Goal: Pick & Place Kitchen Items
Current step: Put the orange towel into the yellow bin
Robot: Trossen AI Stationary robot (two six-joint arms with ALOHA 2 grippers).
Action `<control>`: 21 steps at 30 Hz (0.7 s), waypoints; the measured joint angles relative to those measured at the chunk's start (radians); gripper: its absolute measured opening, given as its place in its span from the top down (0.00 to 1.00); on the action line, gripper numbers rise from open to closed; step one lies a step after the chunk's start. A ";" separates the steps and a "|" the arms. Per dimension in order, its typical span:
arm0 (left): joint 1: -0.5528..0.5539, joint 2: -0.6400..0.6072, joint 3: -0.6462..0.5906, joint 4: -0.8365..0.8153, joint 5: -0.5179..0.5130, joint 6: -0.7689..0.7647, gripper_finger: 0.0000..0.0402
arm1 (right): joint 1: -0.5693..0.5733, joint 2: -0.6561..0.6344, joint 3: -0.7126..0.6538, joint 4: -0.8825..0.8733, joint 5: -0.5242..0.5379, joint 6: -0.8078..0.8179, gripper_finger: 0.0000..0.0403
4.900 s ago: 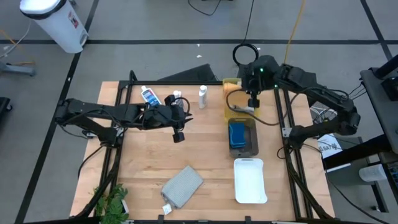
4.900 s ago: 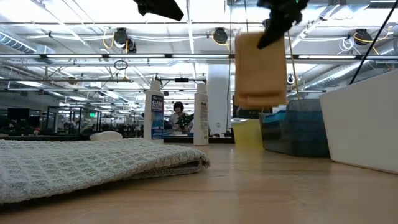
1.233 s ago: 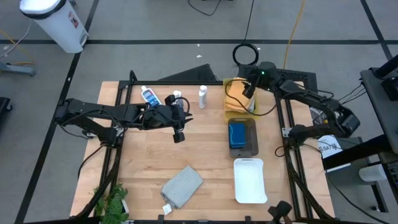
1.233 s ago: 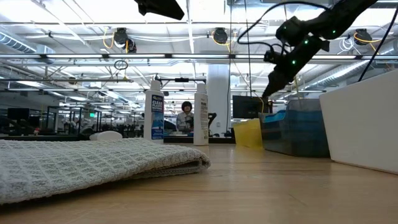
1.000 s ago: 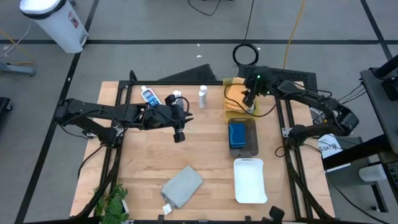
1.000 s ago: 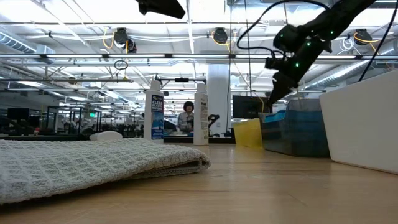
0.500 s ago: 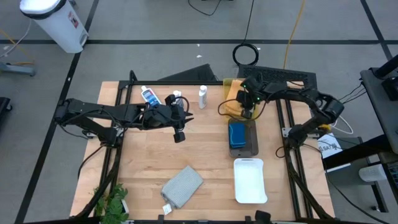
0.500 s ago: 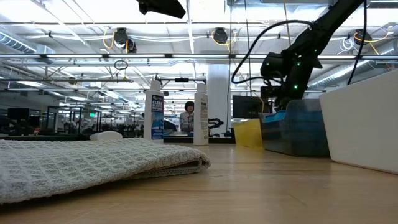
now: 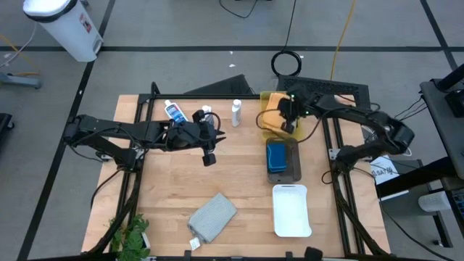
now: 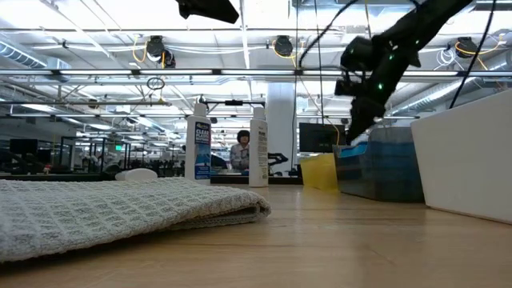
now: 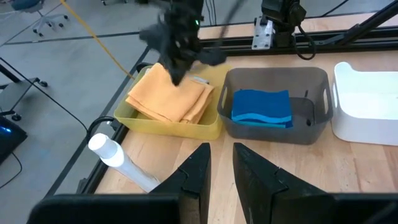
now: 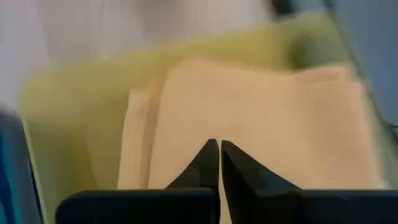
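The right end effector (image 9: 288, 116) hangs above the folded orange towel (image 9: 272, 116), its two dark fingers (image 12: 210, 163) pressed together and gripping nothing. That towel lies in the flat yellow rectangular tray (image 11: 208, 127) at the far edge of the wooden desk (image 9: 174, 188), towards its right corner. Just beside the yellow tray, nearer the front, the dark grey rectangular tray (image 9: 293, 165) holds a folded blue towel. The white rectangular tray (image 9: 291, 210) follows it along the right edge, towards the near right corner.

The left end effector (image 9: 209, 145) is held over the middle of the desk, slightly left of centre; its fingers (image 11: 193, 177) stand a narrow gap apart with nothing between them.

Near the far edge, a small white blue-labelled bottle (image 9: 174, 112) lies on its side towards the left, a second white bottle (image 9: 236, 114) stands upright near the yellow tray, and a third (image 9: 204, 113) sits between them, partly hidden by the left arm. A folded grey waffle-weave towel (image 9: 212, 217) lies near the front edge, about midway along it.
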 joint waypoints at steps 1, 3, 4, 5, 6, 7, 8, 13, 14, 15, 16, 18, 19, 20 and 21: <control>0.001 0.000 0.000 0.000 0.000 0.000 0.82 | -0.003 -0.019 0.000 0.014 0.004 0.028 1.00; 0.005 0.000 0.000 0.000 0.000 0.000 0.82 | -0.017 -0.048 0.000 0.041 0.030 0.079 1.00; 0.008 0.000 0.000 0.000 0.000 0.000 0.82 | -0.030 -0.055 0.000 0.050 0.050 0.101 1.00; 0.009 0.000 0.000 0.000 0.000 0.000 0.82 | -0.048 -0.058 0.000 0.049 0.068 0.121 1.00; 0.011 0.000 0.000 0.000 0.000 -0.001 0.82 | -0.070 -0.057 0.000 0.045 0.081 0.141 1.00; 0.013 0.000 0.000 0.000 0.000 -0.002 0.82 | -0.095 -0.050 0.000 0.042 0.082 0.161 1.00; 0.015 0.000 0.000 0.001 0.000 -0.003 0.82 | -0.119 -0.038 0.000 0.041 0.080 0.181 1.00; 0.024 0.000 0.000 0.001 0.001 -0.021 0.82 | -0.227 0.051 0.000 0.066 0.079 0.234 1.00; 0.026 0.000 0.000 0.001 0.001 -0.024 0.82 | -0.241 0.075 0.000 0.074 0.079 0.234 1.00; 0.028 0.000 0.000 0.001 0.001 -0.024 0.82 | -0.251 0.099 0.000 0.083 0.078 0.234 1.00; 0.030 0.000 0.000 0.001 0.001 -0.024 0.82 | -0.259 0.122 0.000 0.099 0.077 0.233 1.00; 0.031 0.000 0.000 0.001 0.001 -0.024 0.82 | -0.268 0.168 0.000 0.129 0.077 0.228 1.00; 0.031 0.000 0.000 0.001 0.001 -0.024 0.82 | -0.269 0.190 0.000 0.145 0.077 0.226 1.00; 0.031 0.000 0.000 0.001 0.001 -0.024 0.82 | -0.270 0.210 0.000 0.162 0.076 0.226 1.00; 0.031 0.000 0.000 0.001 0.001 -0.024 0.82 | -0.269 0.230 0.000 0.178 0.076 0.225 1.00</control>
